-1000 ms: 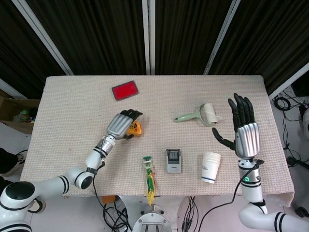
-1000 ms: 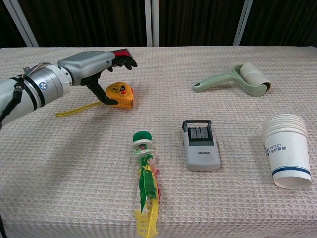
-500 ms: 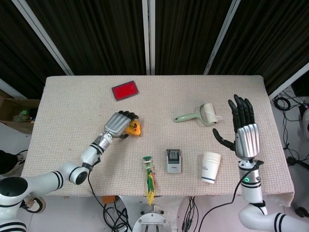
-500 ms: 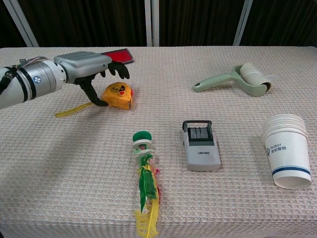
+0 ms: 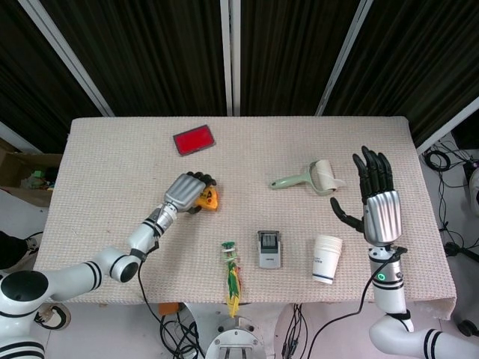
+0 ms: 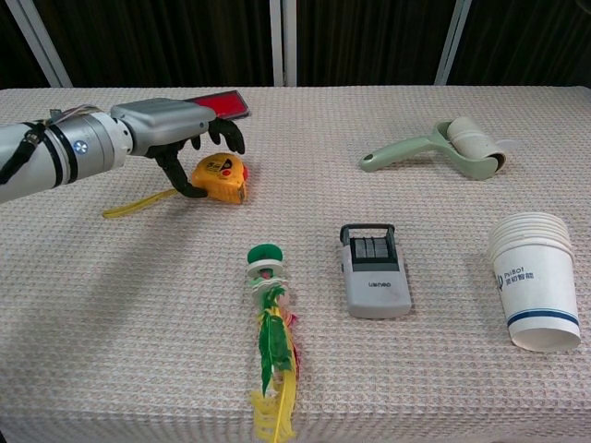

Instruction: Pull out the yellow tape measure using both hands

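The yellow tape measure (image 5: 210, 200) (image 6: 222, 177) lies left of the table's middle. A short strip of yellow tape (image 6: 138, 202) runs out from it to the left along the cloth. My left hand (image 5: 185, 193) (image 6: 172, 128) reaches over it from the left, fingers (image 6: 231, 135) curled over the top of the case and the thumb pressed against its near left side. My right hand (image 5: 379, 202) is raised upright at the right side of the table, far from the tape measure, fingers spread and empty. The chest view does not show it.
A red card (image 5: 194, 140) lies at the back left. A green lint roller (image 5: 310, 177) lies at the right, with a stack of paper cups (image 5: 326, 259) in front of it. A grey device (image 5: 269, 248) and a feather toy (image 5: 231, 277) lie near the front edge.
My left hand has drawn back a little and curled its fingers lower over the tape measure, which shifted slightly. The right hand has stayed still.
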Controlling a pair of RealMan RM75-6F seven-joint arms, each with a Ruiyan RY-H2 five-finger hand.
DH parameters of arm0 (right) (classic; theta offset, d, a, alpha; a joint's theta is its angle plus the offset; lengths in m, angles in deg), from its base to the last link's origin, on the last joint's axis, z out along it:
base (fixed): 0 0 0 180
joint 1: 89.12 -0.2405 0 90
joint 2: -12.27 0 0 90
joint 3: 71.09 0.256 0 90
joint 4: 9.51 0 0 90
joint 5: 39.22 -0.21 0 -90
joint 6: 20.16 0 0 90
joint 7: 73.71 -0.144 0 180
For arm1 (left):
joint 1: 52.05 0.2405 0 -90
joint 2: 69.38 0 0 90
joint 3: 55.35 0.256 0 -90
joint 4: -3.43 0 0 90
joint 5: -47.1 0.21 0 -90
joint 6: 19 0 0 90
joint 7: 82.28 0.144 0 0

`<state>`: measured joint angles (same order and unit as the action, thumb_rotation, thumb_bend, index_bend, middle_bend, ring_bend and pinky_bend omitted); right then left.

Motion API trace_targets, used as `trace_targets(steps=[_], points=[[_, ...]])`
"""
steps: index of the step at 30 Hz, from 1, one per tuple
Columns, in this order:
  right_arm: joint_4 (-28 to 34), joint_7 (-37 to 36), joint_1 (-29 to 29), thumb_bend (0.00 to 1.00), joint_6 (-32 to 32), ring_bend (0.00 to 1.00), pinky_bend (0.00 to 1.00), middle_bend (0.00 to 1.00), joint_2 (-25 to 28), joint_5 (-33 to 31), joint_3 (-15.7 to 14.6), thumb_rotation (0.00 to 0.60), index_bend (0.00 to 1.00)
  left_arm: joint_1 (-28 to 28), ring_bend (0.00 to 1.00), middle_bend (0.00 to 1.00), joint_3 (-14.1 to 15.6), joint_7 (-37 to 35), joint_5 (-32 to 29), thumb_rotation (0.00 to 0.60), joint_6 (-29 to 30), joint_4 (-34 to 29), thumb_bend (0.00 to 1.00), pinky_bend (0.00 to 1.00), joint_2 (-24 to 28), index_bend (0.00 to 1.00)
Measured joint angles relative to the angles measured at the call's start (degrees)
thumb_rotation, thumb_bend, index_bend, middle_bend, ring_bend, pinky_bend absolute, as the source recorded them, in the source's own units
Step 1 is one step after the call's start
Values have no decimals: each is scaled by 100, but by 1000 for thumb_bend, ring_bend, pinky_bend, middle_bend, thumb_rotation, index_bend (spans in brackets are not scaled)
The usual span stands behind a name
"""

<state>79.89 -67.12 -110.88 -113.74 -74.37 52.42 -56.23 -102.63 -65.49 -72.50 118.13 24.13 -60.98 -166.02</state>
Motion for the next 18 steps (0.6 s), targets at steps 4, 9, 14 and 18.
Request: trace_targets(steps=[4, 9, 14, 18], points=[[-30, -7, -2, 246, 27, 0, 0, 0, -22, -44, 6, 600, 0, -25, 231, 255, -11, -5, -65, 600, -40, -32, 236, 342, 24, 260], [-61, -38, -7, 247, 39, 0, 0, 0, -37, -61, 12, 600, 0, -53, 236, 264, 28, 83, -144, 600, -98, -55, 237, 361, 30, 270], [-74, -53, -1, 249, 35, 0, 0, 0, -31, -66, 15, 600, 0, -70, 242, 264, 28, 44, -137, 600, -64, -44, 238, 366, -1, 290], [-48, -46, 6, 250, 38, 0, 0, 0, -9, -69, 15, 600, 0, -85, 265, 289, 23, -1, -119, 600, -30, -13, 252, 388, -29, 319]])
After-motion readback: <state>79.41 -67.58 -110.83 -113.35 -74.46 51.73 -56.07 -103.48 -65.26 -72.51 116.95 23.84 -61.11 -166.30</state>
